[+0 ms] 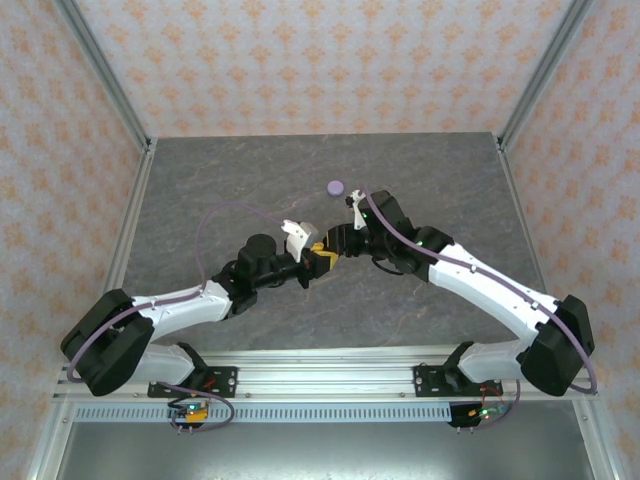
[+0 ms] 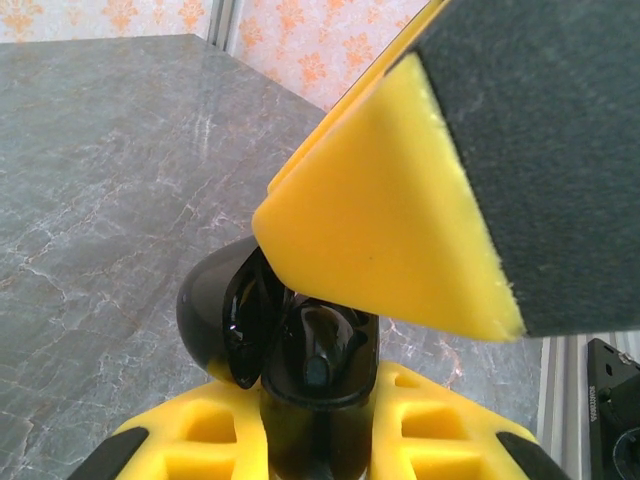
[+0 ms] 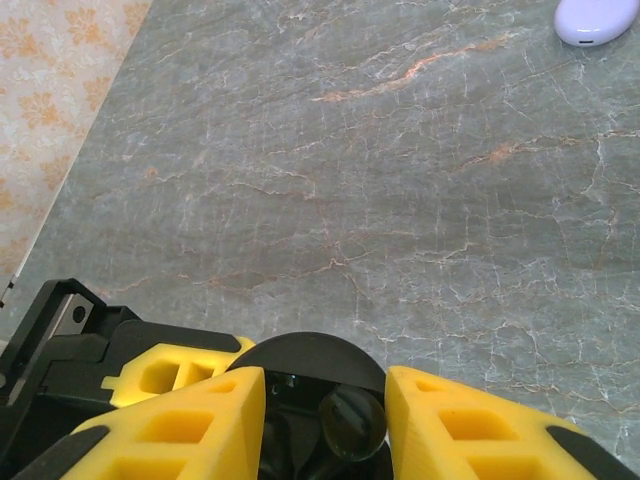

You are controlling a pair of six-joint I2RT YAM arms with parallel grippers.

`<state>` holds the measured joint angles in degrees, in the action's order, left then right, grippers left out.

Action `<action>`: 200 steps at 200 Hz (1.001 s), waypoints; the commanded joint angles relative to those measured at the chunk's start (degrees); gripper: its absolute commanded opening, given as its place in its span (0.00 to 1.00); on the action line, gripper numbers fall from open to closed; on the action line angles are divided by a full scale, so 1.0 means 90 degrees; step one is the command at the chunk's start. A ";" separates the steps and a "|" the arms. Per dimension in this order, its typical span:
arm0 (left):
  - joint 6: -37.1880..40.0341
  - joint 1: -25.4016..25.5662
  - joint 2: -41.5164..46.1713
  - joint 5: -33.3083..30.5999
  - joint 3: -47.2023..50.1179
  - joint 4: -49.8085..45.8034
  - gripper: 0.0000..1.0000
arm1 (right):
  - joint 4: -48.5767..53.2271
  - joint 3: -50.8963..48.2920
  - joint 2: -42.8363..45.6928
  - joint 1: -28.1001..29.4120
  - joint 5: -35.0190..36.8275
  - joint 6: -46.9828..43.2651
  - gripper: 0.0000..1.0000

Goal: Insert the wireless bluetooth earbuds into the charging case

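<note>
Black charging case (image 2: 215,310): lid open, held at mid-counter.
Left fingers (image 2: 425,425): clamped on the case's lower part.
Right fingers (image 3: 215,420): apart, one on either side of the case.
Black earbud (image 3: 350,420): glossy, sat in the case between the right fingers; contact could not be told.
Lavender case (image 1: 336,186): lay on the grey marble counter (image 3: 400,200), just beyond both arms.

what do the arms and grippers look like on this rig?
The left arm and right arm: white links, black joints and wrists, a lavender cable looped along each. The left gripper and right gripper: yellow fingers with open pockets, dark grey pads.
</note>
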<state>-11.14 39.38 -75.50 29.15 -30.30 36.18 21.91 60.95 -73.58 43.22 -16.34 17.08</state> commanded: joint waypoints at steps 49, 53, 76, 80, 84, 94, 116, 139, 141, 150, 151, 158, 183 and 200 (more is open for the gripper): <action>0.0409 0.0107 0.0194 -0.0496 0.0026 0.0385 0.15 | 0.0194 0.0201 0.0570 0.0080 -0.0148 -0.0019 0.44; 0.0407 0.0107 0.0211 -0.0504 0.0036 0.0399 0.15 | 0.0192 0.0201 0.0583 0.0080 -0.0204 -0.0024 0.45; 0.0435 0.0110 0.0232 -0.0439 0.0018 0.0435 0.15 | 0.0262 0.0266 0.0607 0.0080 -0.0323 -0.0049 0.45; 0.0424 0.0112 0.0231 -0.0427 0.0022 0.0465 0.15 | 0.0266 0.0269 0.0607 0.0085 -0.0318 -0.0053 0.45; 0.0413 0.0114 0.0234 -0.0425 0.0025 0.0476 0.15 | 0.0270 0.0269 0.0605 0.0081 -0.0290 -0.0052 0.45; 0.0398 0.0112 0.0253 -0.0447 0.0009 0.0441 0.15 | 0.0281 0.0251 0.0607 0.0075 -0.0182 -0.0021 0.45; 0.0451 0.0117 0.0252 -0.0643 -0.0065 0.0123 0.15 | 0.0398 0.0219 0.0783 0.0080 0.0446 0.0153 0.46; 0.0399 0.0117 0.0334 -0.1208 -0.0070 -0.0278 0.16 | 0.0893 0.0188 0.0772 0.0014 0.1747 0.0490 0.47; 0.0391 0.0115 0.0345 -0.1256 -0.0070 -0.0326 0.16 | 0.0919 0.0175 0.0766 -0.0007 0.1781 0.0513 0.47; 0.0309 0.0115 0.0412 -0.1483 -0.0094 -0.0546 0.16 | 0.1010 0.0125 0.0713 -0.0144 0.1788 0.0566 0.47; 0.0299 0.0111 0.0416 -0.1506 -0.0092 -0.0574 0.16 | 0.1021 0.0124 0.0699 -0.0164 0.1782 0.0574 0.47; 0.0262 0.0111 0.0485 -0.1606 -0.0081 -0.0699 0.16 | 0.1086 0.0099 0.0675 -0.0291 0.1714 0.0635 0.47; 0.0182 0.0115 0.0867 -0.1782 -0.0051 -0.1295 0.16 | 0.1243 0.0080 0.0130 -0.0676 0.1022 0.0318 0.46; 0.0134 0.0115 0.1332 -0.1977 0.0004 -0.1812 0.16 | 0.1377 0.0220 -0.0368 -0.0799 0.0759 0.0094 0.47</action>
<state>-9.13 40.05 -68.99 15.94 -30.30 26.81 30.04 61.73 -71.61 37.19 -6.92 20.36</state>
